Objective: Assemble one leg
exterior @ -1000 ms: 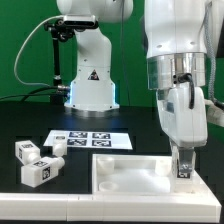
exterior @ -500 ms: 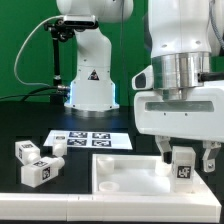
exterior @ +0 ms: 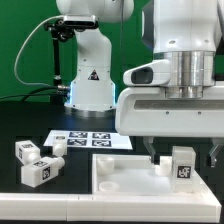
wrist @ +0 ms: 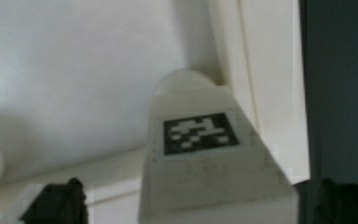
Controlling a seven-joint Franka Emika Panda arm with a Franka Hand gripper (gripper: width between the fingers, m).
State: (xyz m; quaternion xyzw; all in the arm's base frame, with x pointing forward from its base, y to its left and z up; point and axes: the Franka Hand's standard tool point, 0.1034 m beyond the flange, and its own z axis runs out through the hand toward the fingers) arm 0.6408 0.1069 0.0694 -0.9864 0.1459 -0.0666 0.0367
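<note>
A white leg point(exterior: 182, 164) with a square tag sticker stands upright on the right part of the large flat white panel point(exterior: 118, 168). My gripper point(exterior: 183, 160) hangs straight over it with a finger on either side, and a gap shows between the leg and each finger. In the wrist view the leg point(wrist: 201, 140) rises between the two dark fingertips point(wrist: 59, 204), apart from both, with the panel's point(wrist: 87, 80) raised rim beside it. The gripper point(wrist: 197, 206) is open and holds nothing.
Several loose white legs point(exterior: 36, 160) with tag stickers lie at the exterior view's left. The marker board point(exterior: 90, 140) lies behind the panel. The arm's white base point(exterior: 90, 88) stands at the back before a green wall.
The gripper has turned about its vertical axis so its broad side faces the camera. Its fingers have spread away from the leg, which stays standing on the panel.
</note>
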